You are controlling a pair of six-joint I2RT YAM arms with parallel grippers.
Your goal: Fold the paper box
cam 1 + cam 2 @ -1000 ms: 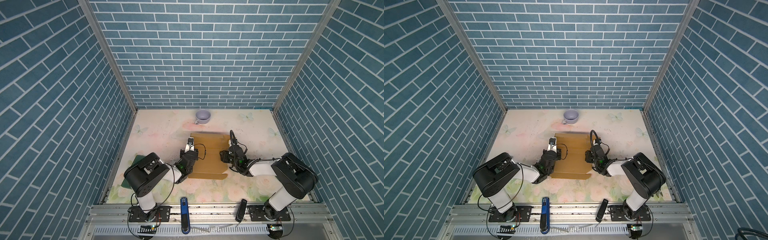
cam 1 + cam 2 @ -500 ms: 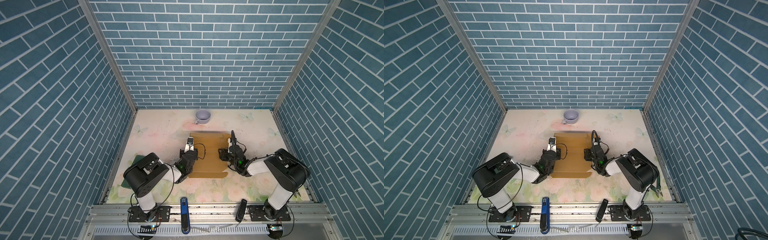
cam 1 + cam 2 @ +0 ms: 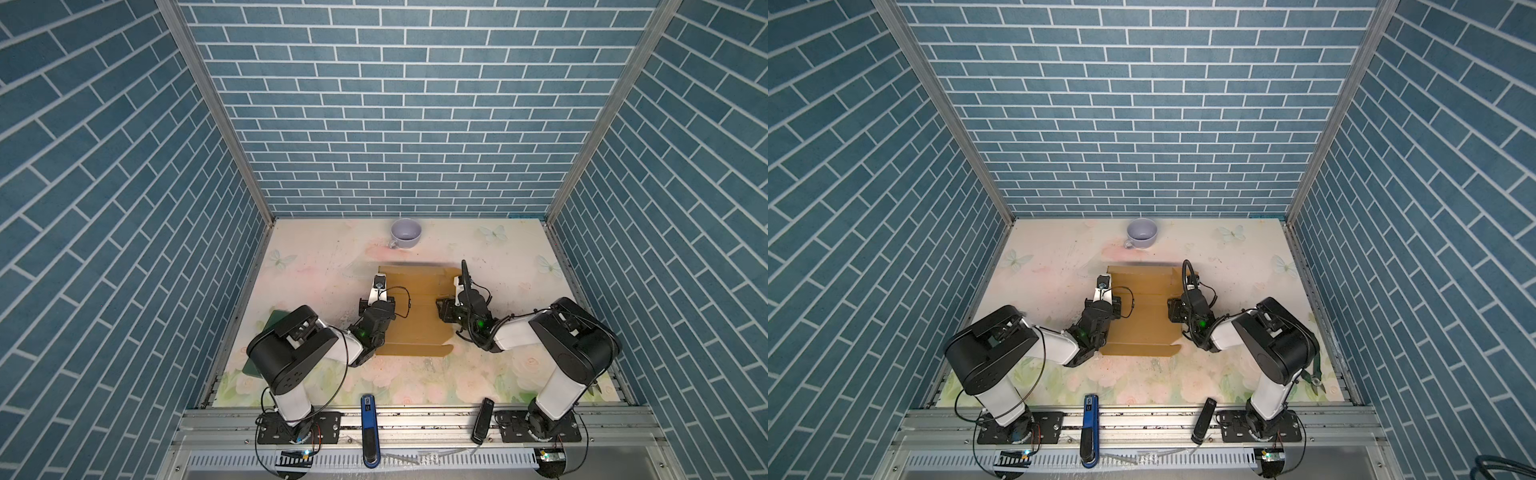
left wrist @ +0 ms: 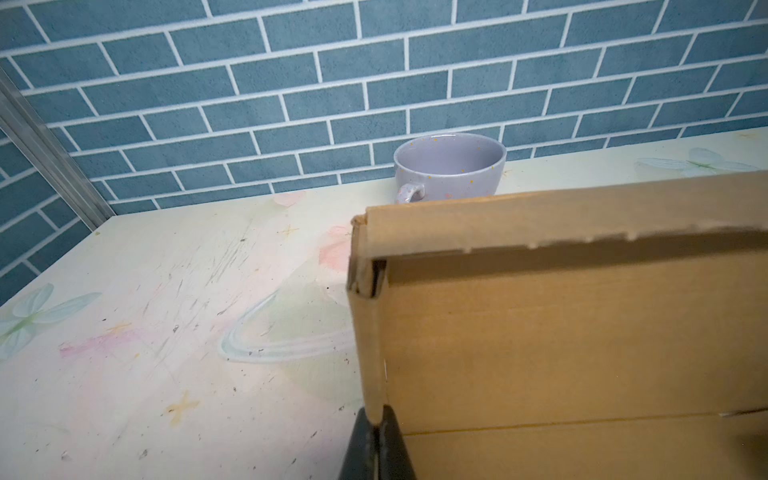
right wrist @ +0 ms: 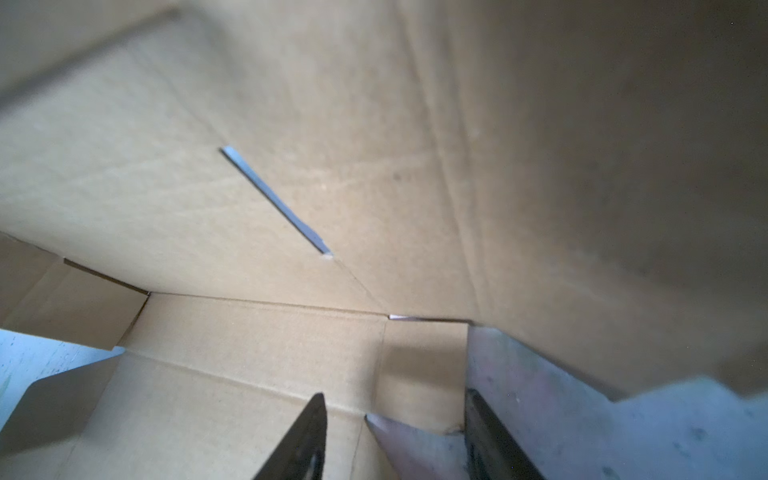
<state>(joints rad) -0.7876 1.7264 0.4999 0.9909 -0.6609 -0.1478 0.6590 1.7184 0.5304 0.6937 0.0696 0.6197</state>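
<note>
We keep the left gripper pinched on the left wall of the paper box, mid-surface, while the right gripper has edged inward over its right side, jaws apart and seemingly empty, so that wall's fold looks next.

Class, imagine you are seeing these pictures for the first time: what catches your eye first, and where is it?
A half-folded brown paper box lies in the middle of the floral table, flanked by both arms. The left gripper pinches its raised side wall, while the right gripper, jaws apart, reaches into the opposite side. Behind the box, a lilac cup sits near the blue brick back wall.
</note>
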